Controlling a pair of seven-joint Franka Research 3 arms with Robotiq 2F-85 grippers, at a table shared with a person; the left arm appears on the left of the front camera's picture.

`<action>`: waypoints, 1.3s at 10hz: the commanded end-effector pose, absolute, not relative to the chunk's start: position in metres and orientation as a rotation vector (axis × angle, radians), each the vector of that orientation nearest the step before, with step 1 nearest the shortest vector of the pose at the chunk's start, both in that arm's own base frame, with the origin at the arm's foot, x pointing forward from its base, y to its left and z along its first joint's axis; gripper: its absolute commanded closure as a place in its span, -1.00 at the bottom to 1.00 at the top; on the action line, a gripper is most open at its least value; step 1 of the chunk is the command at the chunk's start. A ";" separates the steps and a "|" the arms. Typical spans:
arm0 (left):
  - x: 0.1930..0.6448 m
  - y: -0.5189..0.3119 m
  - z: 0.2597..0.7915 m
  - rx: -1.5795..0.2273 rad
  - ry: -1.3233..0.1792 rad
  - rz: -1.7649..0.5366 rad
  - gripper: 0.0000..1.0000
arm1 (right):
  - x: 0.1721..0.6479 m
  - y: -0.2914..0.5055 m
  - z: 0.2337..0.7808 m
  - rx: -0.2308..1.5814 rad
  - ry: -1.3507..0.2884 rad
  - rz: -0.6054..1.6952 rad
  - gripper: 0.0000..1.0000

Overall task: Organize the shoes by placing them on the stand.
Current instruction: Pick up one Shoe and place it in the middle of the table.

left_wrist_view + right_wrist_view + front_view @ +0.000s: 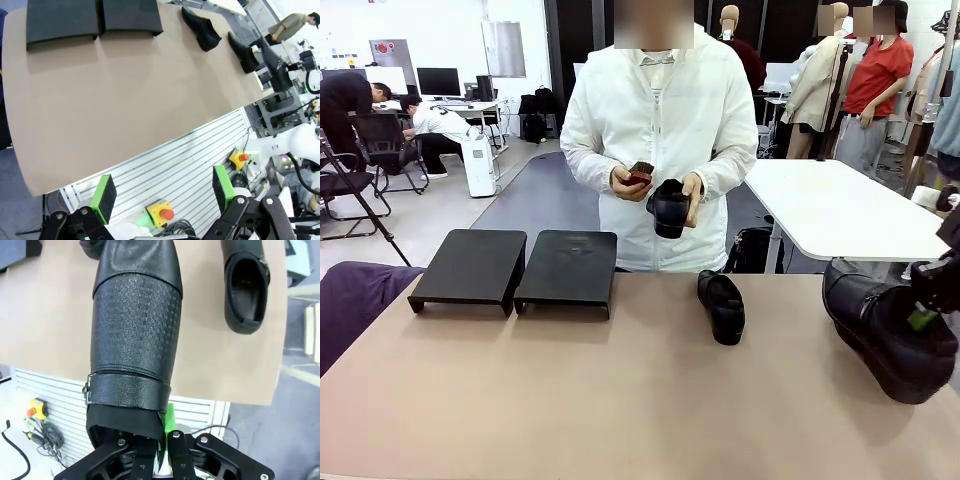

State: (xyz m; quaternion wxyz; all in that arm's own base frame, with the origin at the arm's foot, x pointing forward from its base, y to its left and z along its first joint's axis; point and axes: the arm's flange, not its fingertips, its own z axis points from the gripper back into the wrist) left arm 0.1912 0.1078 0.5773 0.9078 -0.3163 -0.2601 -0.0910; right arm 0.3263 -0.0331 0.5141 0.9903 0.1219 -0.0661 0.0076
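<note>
Two matte-black stands [470, 268] [568, 270] sit side by side at the table's far left, their tops bare. One black shoe [722, 305] lies mid-table. My right gripper [162, 440] is shut on the heel rim of another shoe [135, 330], which hangs roughly level over the right end of the table [885, 335]. A third shoe [246, 295] lies on the table beside it. The person holds a fourth shoe [670, 207] and a small brush [640, 174] at chest height. My left gripper [162, 190] is open with nothing between its fingers, hovering off the table's near edge.
The tan table [570, 400] is bare across its middle and front. A purple cloth [355, 300] lies at its left edge. A white table [840, 205] stands behind on the right. Emergency-stop buttons [162, 214] sit under the near edge.
</note>
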 end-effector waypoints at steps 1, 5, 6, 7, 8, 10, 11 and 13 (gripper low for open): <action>0.190 0.109 0.577 -0.667 -0.546 -0.203 -1.00 | 0.317 -0.036 0.517 0.252 -0.153 0.011 1.00; 0.190 0.109 0.577 -0.667 -0.546 -0.203 -1.00 | 0.336 0.112 0.538 0.108 -0.224 0.125 1.00; 0.190 0.109 0.577 -0.667 -0.546 -0.203 -1.00 | 0.343 0.098 0.542 0.111 -0.211 0.080 1.00; 0.190 0.109 0.577 -0.667 -0.546 -0.203 -1.00 | 0.342 0.054 0.549 0.149 -0.198 -0.017 1.00; 0.190 0.109 0.577 -0.667 -0.546 -0.203 -1.00 | 0.325 -0.007 0.558 0.188 -0.188 -0.097 1.00; 0.190 0.109 0.577 -0.667 -0.546 -0.203 -1.00 | 0.297 -0.091 0.561 0.219 -0.191 -0.329 1.00; 0.190 0.109 0.577 -0.667 -0.546 -0.203 -1.00 | 0.288 -0.109 0.555 0.232 -0.182 -0.402 1.00; 0.190 0.109 0.577 -0.667 -0.546 -0.203 -1.00 | 0.292 -0.109 0.537 0.266 -0.179 -0.399 1.00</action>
